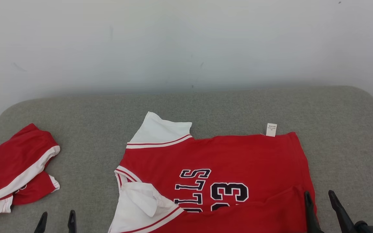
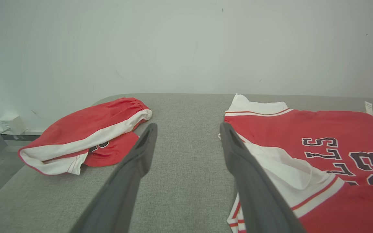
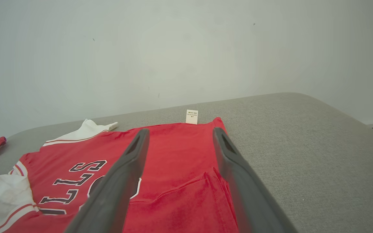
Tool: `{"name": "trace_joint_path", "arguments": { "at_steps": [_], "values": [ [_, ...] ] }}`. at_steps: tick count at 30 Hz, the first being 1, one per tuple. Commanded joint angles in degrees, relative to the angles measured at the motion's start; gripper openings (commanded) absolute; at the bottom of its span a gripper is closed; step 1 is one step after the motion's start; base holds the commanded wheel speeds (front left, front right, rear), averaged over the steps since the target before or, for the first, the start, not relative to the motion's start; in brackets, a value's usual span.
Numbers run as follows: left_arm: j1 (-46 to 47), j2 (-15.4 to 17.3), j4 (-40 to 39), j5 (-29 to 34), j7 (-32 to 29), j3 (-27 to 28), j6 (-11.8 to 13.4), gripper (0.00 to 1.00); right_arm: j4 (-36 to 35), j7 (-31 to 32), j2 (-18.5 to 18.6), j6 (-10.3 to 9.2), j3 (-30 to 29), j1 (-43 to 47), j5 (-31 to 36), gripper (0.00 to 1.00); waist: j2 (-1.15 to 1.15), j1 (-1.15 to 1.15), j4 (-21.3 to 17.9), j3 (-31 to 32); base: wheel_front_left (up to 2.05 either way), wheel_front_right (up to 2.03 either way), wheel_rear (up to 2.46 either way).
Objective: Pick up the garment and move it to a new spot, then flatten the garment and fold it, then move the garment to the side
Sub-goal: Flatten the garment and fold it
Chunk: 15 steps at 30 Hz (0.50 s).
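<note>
A red jersey [image 1: 238,155] with white sleeves, red-and-white striped trim and dark outlined lettering and numerals lies spread across the lower centre and lower right of the head view, on a grey fabric surface [image 1: 206,103]. It lies turned sideways, so the print reads on its side. The sleeves point to the frame's left. The lower sleeve is crumpled, and a fold of red cloth crosses the lower right corner. A small white label [image 1: 271,129] sticks out at the upper right edge.

The right gripper [image 1: 320,194], at the lower right, has its fingers spread and empty. One finger is over the jersey's right edge and the other over bare grey. The left gripper [image 1: 57,214], at the lower left, is also spread and empty. It is over bare surface between the jersey and red shorts [image 1: 11,165] at the far left.
</note>
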<state>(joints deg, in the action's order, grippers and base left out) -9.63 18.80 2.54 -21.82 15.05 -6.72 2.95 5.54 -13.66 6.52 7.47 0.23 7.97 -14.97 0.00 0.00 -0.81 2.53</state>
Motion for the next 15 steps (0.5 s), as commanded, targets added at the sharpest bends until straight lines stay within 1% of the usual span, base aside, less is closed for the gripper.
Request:
{"name": "trace_joint_path", "arguments": {
  "at_steps": [1,5,7,12,15],
  "values": [
    [-0.7,-0.3,0.3,0.3,0.2,0.3,-0.3,1.00,0.1,-0.4,0.3,0.07,0.1,0.5,-0.3,1.00,0.00,0.00,0.1,-0.1,0.00,0.00,0.00],
    [-0.8,-1.0,0.9,0.9,0.2,0.8,-0.8,1.00,0.4,-0.5,0.6,0.06,0.5,0.3,-0.4,1.00,0.00,0.00,0.0,-0.4,0.00,0.00,0.00],
    [0.0,-1.0,1.3,1.0,0.2,0.9,-1.2,1.00,0.3,-0.4,1.7,0.07,1.6,-0.9,-0.2,1.00,0.00,0.00,-0.2,-0.8,0.00,0.00,0.00],
    [5.7,0.7,2.2,0.1,-1.3,0.9,-2.8,1.00,2.5,0.9,4.9,0.07,2.9,-5.9,-0.3,1.00,0.00,0.00,-1.2,-2.0,0.00,0.00,0.00],
    [9.1,1.6,2.4,0.0,-3.0,0.7,-3.6,1.00,3.9,2.1,5.9,0.07,3.0,-8.7,-0.5,1.00,0.00,0.00,-1.6,-2.8,0.00,0.00,0.00]
  ]
}}
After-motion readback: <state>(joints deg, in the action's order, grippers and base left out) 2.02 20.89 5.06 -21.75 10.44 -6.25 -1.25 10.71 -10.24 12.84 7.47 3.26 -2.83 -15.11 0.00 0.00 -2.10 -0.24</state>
